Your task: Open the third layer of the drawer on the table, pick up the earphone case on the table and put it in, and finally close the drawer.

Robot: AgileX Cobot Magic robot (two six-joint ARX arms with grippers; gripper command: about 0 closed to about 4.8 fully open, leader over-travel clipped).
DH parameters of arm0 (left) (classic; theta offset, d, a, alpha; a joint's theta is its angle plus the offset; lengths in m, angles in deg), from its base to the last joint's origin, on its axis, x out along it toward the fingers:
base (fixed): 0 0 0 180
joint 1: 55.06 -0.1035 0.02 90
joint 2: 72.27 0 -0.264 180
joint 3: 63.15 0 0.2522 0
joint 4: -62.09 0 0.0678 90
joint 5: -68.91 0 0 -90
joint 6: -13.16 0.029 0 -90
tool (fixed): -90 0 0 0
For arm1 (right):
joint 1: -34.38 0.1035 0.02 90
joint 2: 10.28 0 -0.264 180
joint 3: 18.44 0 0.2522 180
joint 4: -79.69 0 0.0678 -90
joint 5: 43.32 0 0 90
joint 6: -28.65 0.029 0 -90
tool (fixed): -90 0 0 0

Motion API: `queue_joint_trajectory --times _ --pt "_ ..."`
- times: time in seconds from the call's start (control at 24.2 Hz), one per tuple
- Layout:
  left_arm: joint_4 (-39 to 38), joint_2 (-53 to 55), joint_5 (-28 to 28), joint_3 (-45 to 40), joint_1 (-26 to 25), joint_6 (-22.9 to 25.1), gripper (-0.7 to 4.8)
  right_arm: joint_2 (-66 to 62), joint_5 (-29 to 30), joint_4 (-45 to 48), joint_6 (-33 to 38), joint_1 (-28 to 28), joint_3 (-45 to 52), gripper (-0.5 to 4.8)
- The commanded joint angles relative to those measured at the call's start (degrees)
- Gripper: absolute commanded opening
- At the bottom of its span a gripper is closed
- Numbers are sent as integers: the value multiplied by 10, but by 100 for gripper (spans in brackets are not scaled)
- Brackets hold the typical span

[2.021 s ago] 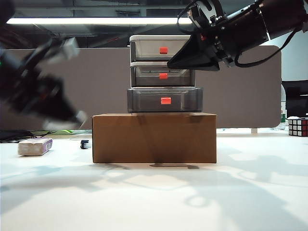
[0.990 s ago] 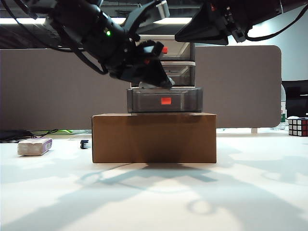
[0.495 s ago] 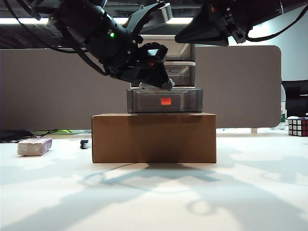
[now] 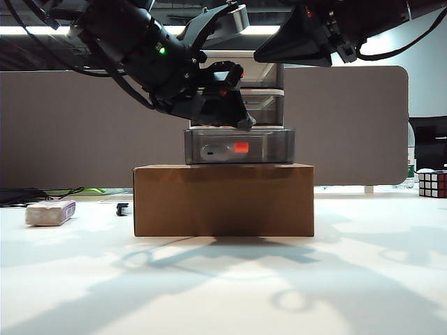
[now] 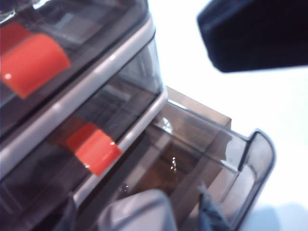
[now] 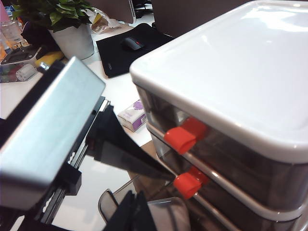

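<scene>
The drawer stands on a brown cardboard box. Its third layer is pulled out toward the exterior camera. The white earphone case lies inside it, left of the red handle. My left gripper hovers just above the open drawer, jaws open. In the left wrist view the earphone case sits between the spread fingers, with a gap on each side, over the third layer. My right gripper hangs high at the unit's upper right, its black fingers shut together on nothing.
On the table a whitish block with a purple edge lies far left, with a small black item by the box. A Rubik's cube is at the far right. A grey partition stands behind.
The left jaws have opened. The earphone case has dropped from under the left gripper into the pulled-out bottom drawer. The left arm has moved over to the drawer; the right arm has roughly kept its place.
</scene>
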Motion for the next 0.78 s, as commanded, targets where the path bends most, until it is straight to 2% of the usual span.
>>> queue_joint_trajectory --times 0.04,0.12,0.21,0.29,0.37,0.54,0.78 --pt "-7 -6 -3 1 1 2 312 3 1 6 -2 0 -4 -6" --pt "-26 -35 -7 1 2 0 292 3 1 6 -2 0 -4 -6" --pt "-73 -89 13 1 6 -14 212 3 1 12 -2 0 -4 -6" --pt "-116 -126 59 0 5 -19 122 3 1 20 -2 0 -4 -6" --pt "-173 -146 115 0 5 -7 -8 3 1 36 -2 0 -4 -6" --pt "-228 -128 123 -2 3 21 -6 3 1 55 -2 0 -4 -6" --pt "-201 -66 115 -2 4 21 -6 3 1 51 1 0 -4 -6"
